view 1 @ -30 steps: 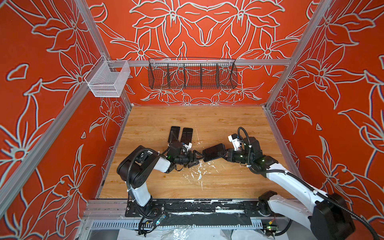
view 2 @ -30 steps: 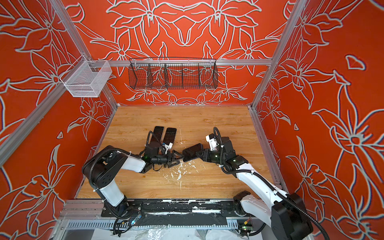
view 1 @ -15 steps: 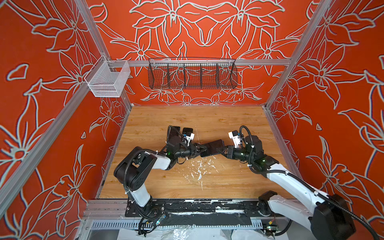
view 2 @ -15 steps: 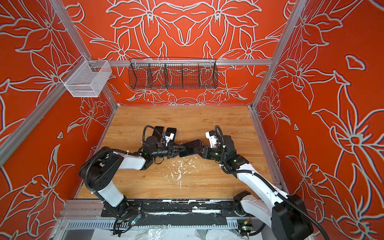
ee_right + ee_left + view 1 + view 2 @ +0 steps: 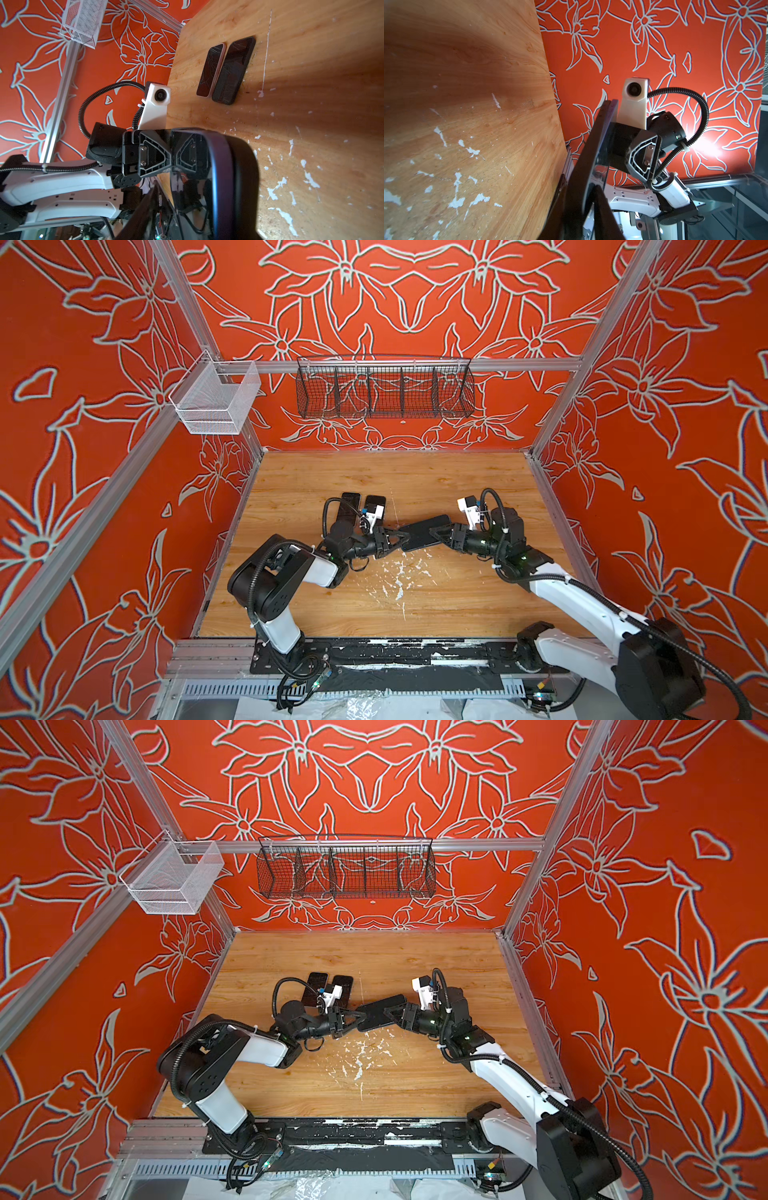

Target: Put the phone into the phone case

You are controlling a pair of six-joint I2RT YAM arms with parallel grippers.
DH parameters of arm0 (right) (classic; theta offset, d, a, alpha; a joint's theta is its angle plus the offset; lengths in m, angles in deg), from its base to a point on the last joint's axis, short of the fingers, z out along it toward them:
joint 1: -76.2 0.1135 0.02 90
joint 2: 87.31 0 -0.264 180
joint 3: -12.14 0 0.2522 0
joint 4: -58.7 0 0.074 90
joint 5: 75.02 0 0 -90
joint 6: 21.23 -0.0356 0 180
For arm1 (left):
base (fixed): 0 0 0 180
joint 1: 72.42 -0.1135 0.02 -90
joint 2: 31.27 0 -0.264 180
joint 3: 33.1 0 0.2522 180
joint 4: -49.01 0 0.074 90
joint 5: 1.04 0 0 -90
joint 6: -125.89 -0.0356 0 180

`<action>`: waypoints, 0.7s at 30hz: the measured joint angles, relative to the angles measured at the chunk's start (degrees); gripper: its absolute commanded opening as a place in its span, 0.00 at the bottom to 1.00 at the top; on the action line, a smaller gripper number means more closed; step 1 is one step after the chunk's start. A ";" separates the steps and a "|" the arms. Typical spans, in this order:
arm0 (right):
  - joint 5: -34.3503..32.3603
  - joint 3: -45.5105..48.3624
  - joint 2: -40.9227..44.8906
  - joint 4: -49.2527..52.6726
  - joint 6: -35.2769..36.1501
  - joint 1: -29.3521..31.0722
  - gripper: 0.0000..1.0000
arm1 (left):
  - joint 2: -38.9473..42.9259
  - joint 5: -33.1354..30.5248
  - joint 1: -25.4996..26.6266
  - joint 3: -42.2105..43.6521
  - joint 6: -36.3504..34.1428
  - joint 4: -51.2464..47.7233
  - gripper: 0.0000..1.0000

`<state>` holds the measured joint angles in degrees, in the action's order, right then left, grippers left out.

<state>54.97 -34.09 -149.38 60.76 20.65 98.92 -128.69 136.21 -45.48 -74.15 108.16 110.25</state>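
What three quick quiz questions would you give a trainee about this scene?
1. True or false: the left gripper touches the dark device held above the table.
2. How many phones lie side by side on that table?
3. What hangs on the back wall? A) black wire basket; B) clock; C) shelf of books.
Key: 1 true; 2 two; 3 A.

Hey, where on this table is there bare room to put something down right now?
Free: the back strip of table between the two flat phones and the rear wall, and the front stretch toward the base rail. Crowded: the middle, where left pincer and right pincer meet at the dark slab, phones just behind.
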 measured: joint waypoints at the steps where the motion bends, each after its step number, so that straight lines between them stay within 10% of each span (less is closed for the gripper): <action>1: 0.04 -0.17 0.00 0.00 -0.02 -0.24 0.53 | -0.28 0.33 0.00 0.04 0.26 0.85 0.16; 12: 1.44 -2.12 -0.63 0.70 0.13 -2.73 0.54 | -0.46 2.99 -0.92 0.44 1.51 6.10 0.05; 21: 2.73 -3.23 -2.91 -1.25 -0.15 -4.20 0.26 | -0.46 3.02 -1.49 0.57 3.04 7.65 0.03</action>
<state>57.70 -37.32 -152.28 59.51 20.49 94.72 -129.15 139.22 -46.97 -73.58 111.20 117.90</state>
